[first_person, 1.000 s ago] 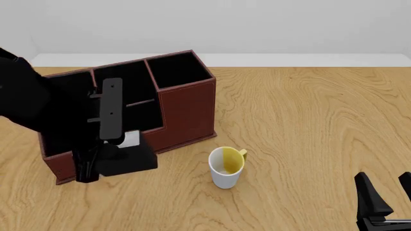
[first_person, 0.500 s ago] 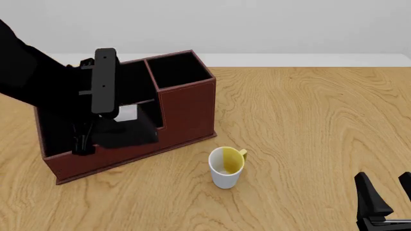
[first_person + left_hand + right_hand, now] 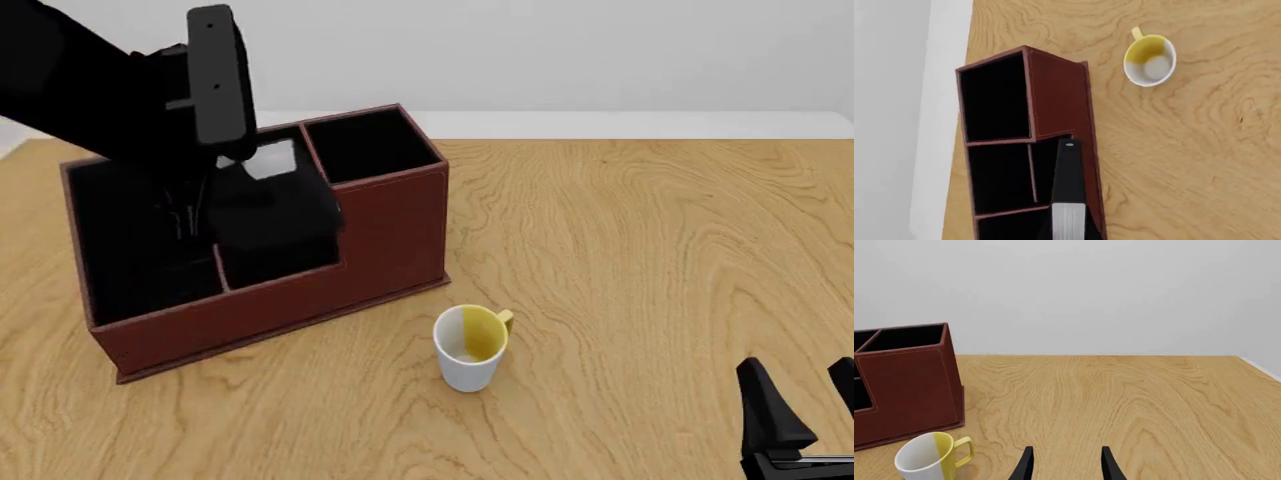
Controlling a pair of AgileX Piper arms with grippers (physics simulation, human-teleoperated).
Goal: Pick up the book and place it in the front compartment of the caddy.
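The reddish-brown caddy (image 3: pixel 387 235) stands at the left of the table with its black-lined cells open upward. My left gripper (image 3: pixel 211 215) is shut on the black book (image 3: pixel 278 215), whose white page edge (image 3: pixel 272 158) faces up. It holds the book in the air over the caddy's low front part. In the left wrist view the book (image 3: pixel 1069 182) hangs over the caddy (image 3: pixel 1057 100) near its front wall. My right gripper (image 3: pixel 801 400) is open and empty at the near right, as the right wrist view (image 3: pixel 1066 465) also shows.
A white-and-yellow mug (image 3: pixel 470 348) stands just in front of the caddy's right end; it also shows in the left wrist view (image 3: pixel 1150 60) and the right wrist view (image 3: pixel 927 457). The caddy's tall cell (image 3: pixel 907 375) rises beside it.
My left arm has lifted the book from low in front of the caddy, up and back, to above the caddy's cells. The right arm has not moved.
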